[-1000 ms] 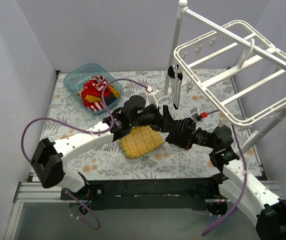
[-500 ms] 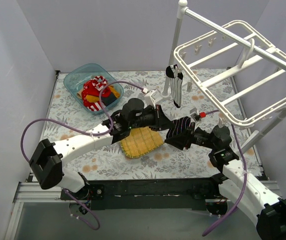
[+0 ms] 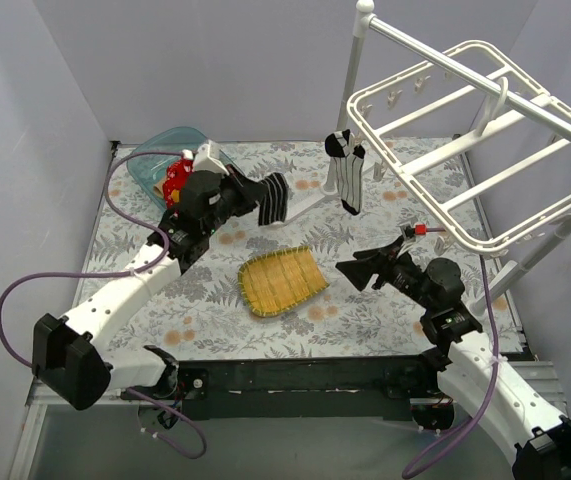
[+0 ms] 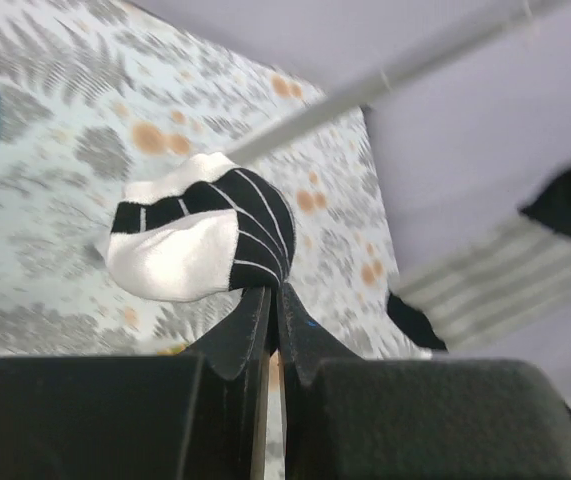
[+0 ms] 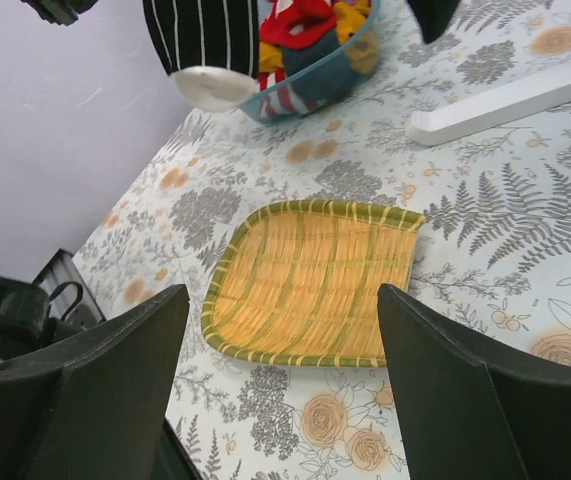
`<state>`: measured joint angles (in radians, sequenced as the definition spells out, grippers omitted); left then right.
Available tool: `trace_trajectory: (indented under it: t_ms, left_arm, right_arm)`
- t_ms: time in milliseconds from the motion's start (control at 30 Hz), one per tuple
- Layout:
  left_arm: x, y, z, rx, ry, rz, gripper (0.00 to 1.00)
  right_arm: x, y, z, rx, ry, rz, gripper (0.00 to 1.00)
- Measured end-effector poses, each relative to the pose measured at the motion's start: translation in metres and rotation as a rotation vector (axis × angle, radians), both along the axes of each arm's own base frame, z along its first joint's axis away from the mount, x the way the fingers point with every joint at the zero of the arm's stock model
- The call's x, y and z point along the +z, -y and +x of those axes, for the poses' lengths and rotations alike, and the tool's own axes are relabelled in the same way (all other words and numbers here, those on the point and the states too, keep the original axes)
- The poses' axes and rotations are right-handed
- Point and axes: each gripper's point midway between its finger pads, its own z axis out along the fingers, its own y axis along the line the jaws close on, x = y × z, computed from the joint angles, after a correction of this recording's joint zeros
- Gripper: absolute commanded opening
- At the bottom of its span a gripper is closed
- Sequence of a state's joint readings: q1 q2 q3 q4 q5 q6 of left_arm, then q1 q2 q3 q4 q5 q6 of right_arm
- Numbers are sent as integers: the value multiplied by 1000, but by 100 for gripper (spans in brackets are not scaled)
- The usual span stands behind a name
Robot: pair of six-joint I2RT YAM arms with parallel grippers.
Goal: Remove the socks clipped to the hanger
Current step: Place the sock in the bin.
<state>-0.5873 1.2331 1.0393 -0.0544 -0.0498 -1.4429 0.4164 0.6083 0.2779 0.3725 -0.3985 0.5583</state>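
Black-and-white striped fabric sock (image 4: 195, 235): gripped by clenched left hand (image 4: 273, 305).
Right hand (image 3: 353, 266): released, empty, near yellow woven mat (image 3: 280, 281).
White plastic grid hanger (image 3: 454, 144): second striped sock (image 3: 346, 175) clipped.

This is a robot test cell in a lab, dressed up as a laundry corner. Plain pale walls (image 3: 215, 70) box in a counter (image 3: 365, 320) covered with fern-print cloth. A yellow woven mat (image 3: 281, 282) lies mid-counter. Nearer than the mat, a left arm (image 3: 125, 295) and a right arm (image 3: 485, 370) are bolted to a black rail (image 3: 295, 385). Purple cables (image 3: 35, 278) loop to the mat's left. Beyond it, a white clip hanger (image 3: 465, 150) hangs from a pole stand (image 3: 353, 90). Far left of the mat, a teal tub (image 3: 145, 165) holds socks (image 3: 173, 180).
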Motion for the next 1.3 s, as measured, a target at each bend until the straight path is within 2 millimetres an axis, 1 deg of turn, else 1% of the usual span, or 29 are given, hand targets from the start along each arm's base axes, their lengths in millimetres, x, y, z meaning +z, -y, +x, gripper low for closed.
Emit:
trace_trajectory:
  t_ms: [100,167,267,333,367,400,433,467,500,567,633,667,700,733,800,867,933,967,1033,1067,1100,1167,1200,1300]
  left_arm:
    - [2,-41,36,155,2,19,0]
    - [5,-63,60,233,5,25,0]
    - [15,-99,107,333,39,13,0]
    - [14,-121,136,382,50,7,0]
    - [9,-134,153,408,42,8,0]
    - [5,-143,168,421,40,5,0]
    - [-4,-153,184,442,28,5,0]
    - [-18,-163,197,461,7,6,0]
    - [-37,-173,206,482,-25,10,0]
    - [-77,-189,212,522,-105,25,0]
    - [-118,-204,208,569,-192,56,0]
    - [-134,-212,203,597,-231,73,0]
    - [-147,-221,199,627,-262,88,0]
    - [-155,-229,196,651,-282,99,0]
    - [-165,-241,194,691,-310,117,0]
    - [-170,-252,192,726,-324,135,0]
    - [-173,-259,190,745,-332,150,0]
    - [-173,-261,190,751,-331,154,2]
    - [-172,-262,189,752,-328,161,11]
    - [-170,-262,189,750,-325,164,14]
    - [-168,-262,189,748,-320,166,22]
    - [-160,-262,188,743,-305,170,32]
    - [-154,-262,187,740,-293,169,40]
    - [-127,-261,186,733,-240,165,49]
  right_arm:
    - [-3,6,8,-59,-14,4,85]
    - [-7,9,12,-91,-26,1,85]
    - [-11,13,17,-124,-42,-4,84]
    - [-10,14,18,-139,-37,-2,84]
    - [-10,15,19,-146,-37,-3,85]
    - [-10,16,19,-150,-37,-3,84]
    - [-10,17,19,-155,-37,-3,85]
    - [-10,17,19,-159,-38,-4,85]
    - [-11,18,19,-163,-41,-7,85]
    - [-11,19,20,-169,-41,-8,85]
    - [-11,20,20,-172,-39,-10,85]
    - [-11,20,20,-173,-38,-10,86]
    - [-11,20,21,-175,-39,-10,86]
    - [-11,20,21,-176,-39,-11,86]
    - [-13,20,21,-176,-43,-15,86]
    - [-16,20,22,-176,-50,-23,86]
    - [-18,20,22,-176,-56,-31,87]
    - [-20,20,23,-178,-57,-34,87]
    - [-21,21,24,-183,-58,-43,87]
    - [-22,21,25,-184,-59,-47,88]
    - [-23,21,26,-186,-61,-50,88]
    - [-24,21,28,-191,-66,-56,88]
    - [-24,21,29,-196,-65,-56,89]
    - [-21,24,33,-221,-51,-51,90]
